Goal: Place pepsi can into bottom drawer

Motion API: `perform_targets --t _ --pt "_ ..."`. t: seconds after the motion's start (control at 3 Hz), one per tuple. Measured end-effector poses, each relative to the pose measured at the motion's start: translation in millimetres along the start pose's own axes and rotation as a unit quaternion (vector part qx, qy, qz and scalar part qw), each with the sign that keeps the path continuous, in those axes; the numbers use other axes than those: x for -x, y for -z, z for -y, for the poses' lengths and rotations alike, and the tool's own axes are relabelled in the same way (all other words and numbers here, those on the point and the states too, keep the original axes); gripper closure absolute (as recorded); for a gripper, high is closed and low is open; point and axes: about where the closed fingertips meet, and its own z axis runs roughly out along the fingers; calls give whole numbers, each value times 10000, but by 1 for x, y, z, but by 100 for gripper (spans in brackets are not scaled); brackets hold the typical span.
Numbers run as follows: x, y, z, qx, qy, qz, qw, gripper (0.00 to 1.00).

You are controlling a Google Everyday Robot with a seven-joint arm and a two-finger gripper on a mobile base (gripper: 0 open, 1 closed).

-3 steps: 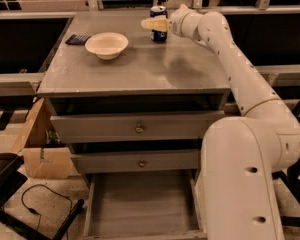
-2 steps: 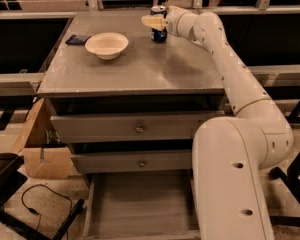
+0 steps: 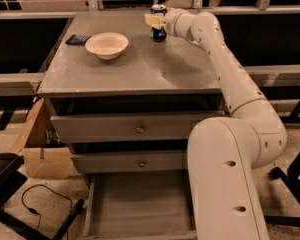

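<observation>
Nearest, the bottom drawer (image 3: 140, 206) stands pulled out and bare, partly overlapped on its right by the robot's bulky white arm base. Above it sit two shut knobbed drawers (image 3: 139, 129). On the grey surface (image 3: 140, 71) a cream bowl (image 3: 106, 45) rests left of centre. At the far edge, the pepsi can (image 3: 158, 30) stands upright with the pincer (image 3: 154, 20) against its top; it is closing. An off-centre grip could topple the can backward off the surface.
</observation>
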Motion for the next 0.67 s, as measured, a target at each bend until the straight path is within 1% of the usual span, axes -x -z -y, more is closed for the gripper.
perform_targets --t 0.33,0.67 --pt "0 0 0 1 0 0 10000 100" --pt "3 -1 -3 65 10 21 10000 100"
